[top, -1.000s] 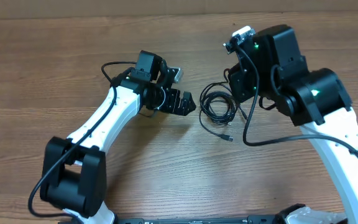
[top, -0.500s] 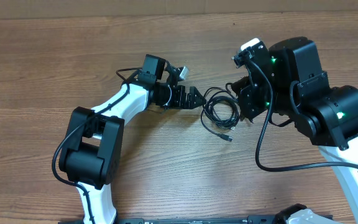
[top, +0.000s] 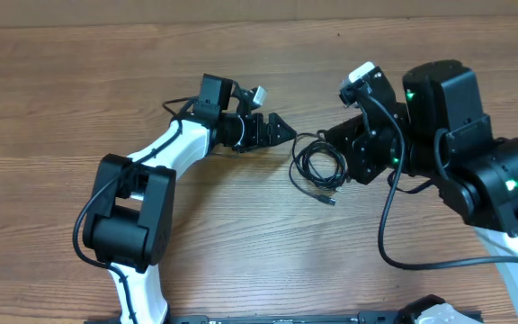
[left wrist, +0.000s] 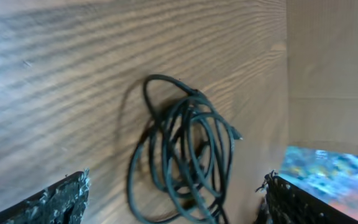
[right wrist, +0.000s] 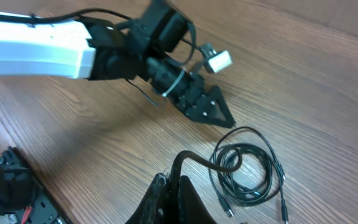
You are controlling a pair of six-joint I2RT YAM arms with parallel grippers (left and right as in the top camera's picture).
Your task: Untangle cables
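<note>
Black cables [top: 320, 162] pinched by right tool [right wrist: 173, 177]; left tool [top: 281, 130] spread wide, empty.

On my overhead feed the table [top: 61, 108] is mid-brown wood, with darker grain streaks running from 9 to 3 o'clock. A paler tan strip [top: 241, 7] edges it at 12. The cables [top: 317, 164], just toward 3 o'clock from centre, are black with metal-tipped plugs. The left arm [top: 165, 148] has white links and black joints. The left gripper [top: 280, 130] is black, and on my left wrist feed its fingers [left wrist: 61, 199] show grey speckled scuffing along their edges. The right arm [top: 475, 171] is black in its upper housings and white down at 4 o'clock, with small green lights [top: 409, 94] glowing on the black.
</note>
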